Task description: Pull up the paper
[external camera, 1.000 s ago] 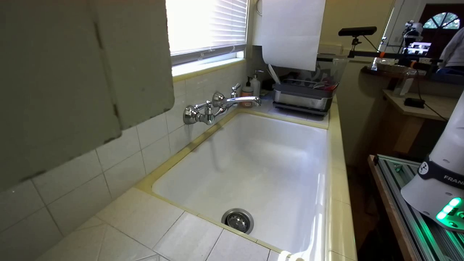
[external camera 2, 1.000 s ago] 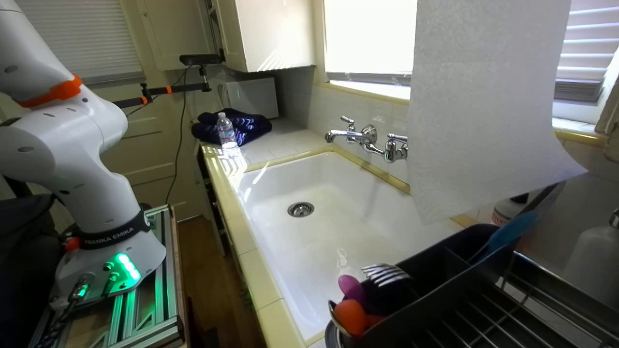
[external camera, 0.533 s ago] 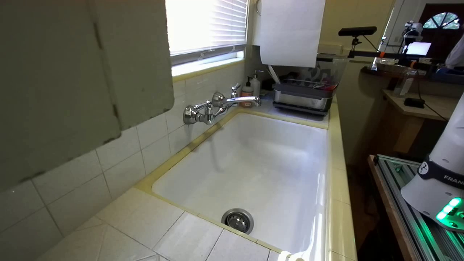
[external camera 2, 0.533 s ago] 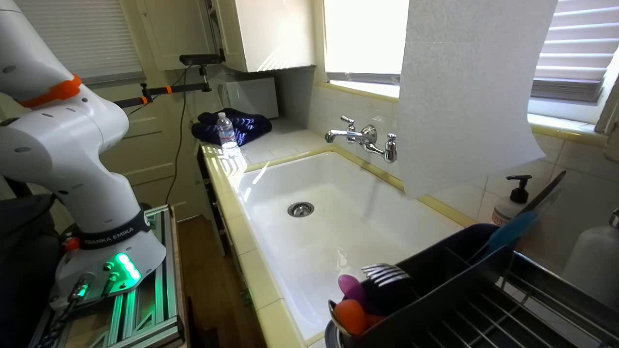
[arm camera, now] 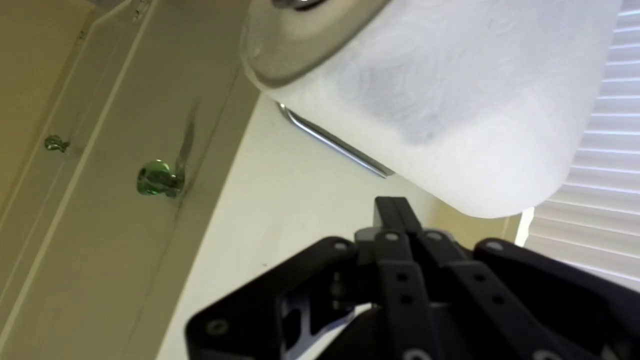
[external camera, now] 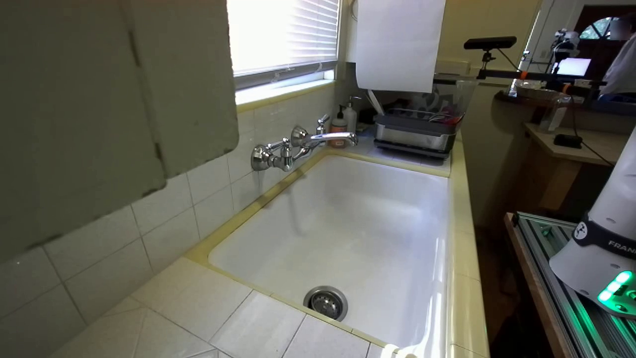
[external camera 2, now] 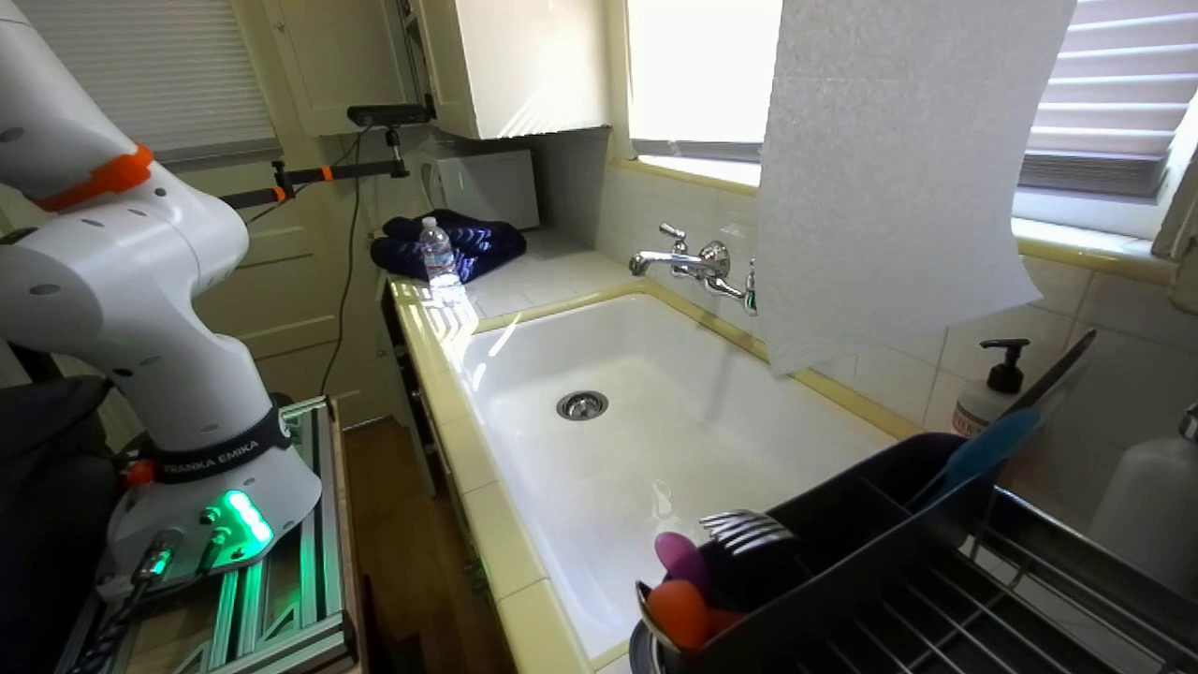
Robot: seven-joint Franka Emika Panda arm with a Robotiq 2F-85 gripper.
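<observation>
The paper [external camera: 397, 44] is a plain white sheet hanging down over the far end of the sink. It also hangs at the right in an exterior view [external camera 2: 898, 187], its lower edge curling above the drying rack. In the wrist view, white paper on a roll [arm camera: 465, 105] fills the upper right, with a metal holder bar [arm camera: 335, 141] beside it. My gripper [arm camera: 397, 200] is shut, with its fingertips together and nothing seen between them. In the wrist view, the tips appear close to the roll's edge; I cannot tell whether they touch. The gripper is out of both exterior views.
A black drying rack [external camera 2: 936, 552] with utensils stands beneath the hanging sheet. The white sink [external camera 2: 608, 487] and chrome faucet [external camera 2: 697, 262] lie beside it. In the wrist view, a cabinet with green glass knobs [arm camera: 157, 178] is at the left and window blinds [arm camera: 605, 165] at the right.
The paper's lower edge has risen. In an exterior view the sheet has also shifted left, uncovering the soap pump and covering more of the faucet. The robot arm has barely moved.
</observation>
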